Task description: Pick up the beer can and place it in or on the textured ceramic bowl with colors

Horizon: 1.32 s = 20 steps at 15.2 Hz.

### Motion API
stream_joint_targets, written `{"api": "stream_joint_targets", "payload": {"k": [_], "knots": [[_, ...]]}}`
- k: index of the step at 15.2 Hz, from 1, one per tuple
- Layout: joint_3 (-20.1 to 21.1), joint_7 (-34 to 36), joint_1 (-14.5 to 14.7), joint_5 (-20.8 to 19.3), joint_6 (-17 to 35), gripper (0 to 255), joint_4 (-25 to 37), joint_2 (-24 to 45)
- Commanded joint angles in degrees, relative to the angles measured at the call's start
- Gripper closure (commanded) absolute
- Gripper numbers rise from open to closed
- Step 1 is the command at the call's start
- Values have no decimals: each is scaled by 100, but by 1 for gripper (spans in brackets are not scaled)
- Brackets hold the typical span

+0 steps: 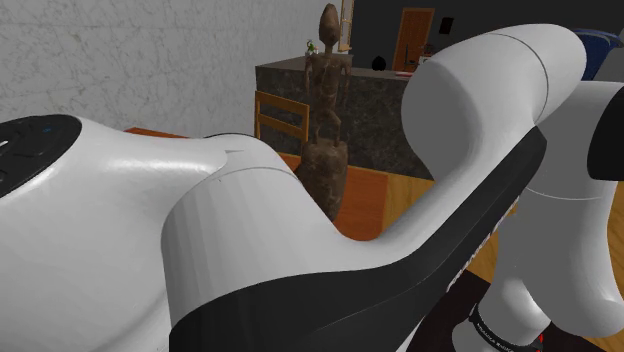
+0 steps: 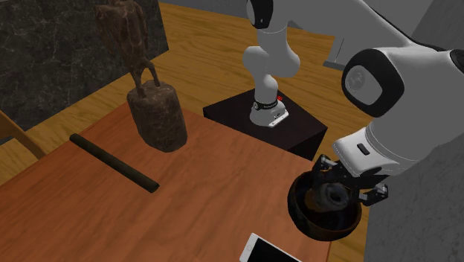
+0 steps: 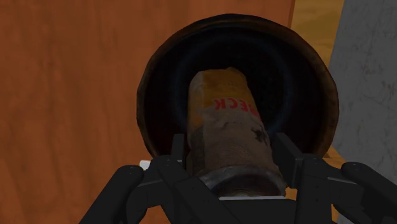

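Observation:
The beer can (image 3: pixel 229 133) is yellow and brown with red letters, and it points nose down into the dark bowl (image 3: pixel 159 83). My gripper (image 3: pixel 232 153) is shut on the can, with a black finger (image 3: pixel 179 149) pressed against each side near its top end. In the second exterior view the gripper (image 2: pixel 343 190) hangs just over the bowl (image 2: pixel 297 212), which sits near the table's near right corner. The can (image 2: pixel 329 197) reaches down inside the bowl's rim.
On the wooden table (image 2: pixel 208 179) stand a tall brown carved statue (image 2: pixel 156 112) and a black rod (image 2: pixel 115 162). A white flat device (image 2: pixel 271 251) lies at the near edge by the bowl. A grey wall (image 2: pixel 424 216) rises close beside the bowl. My arm (image 1: pixel 300 250) blocks most of the shoulder view.

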Motion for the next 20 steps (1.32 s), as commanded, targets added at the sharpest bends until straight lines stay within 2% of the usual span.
{"api": "stream_joint_targets", "payload": {"k": [1, 2, 3, 8, 12, 20], "knots": [[0, 0, 0, -1, 3, 255, -2, 0], [0, 0, 0, -1, 3, 255, -2, 0], [0, 0, 0, -1, 3, 0, -2, 0], [0, 0, 0, -1, 3, 0, -2, 0], [39, -43, 199, -15, -752, 0, 826, 81], [38, -43, 200, -15, -752, 0, 826, 81]]}}
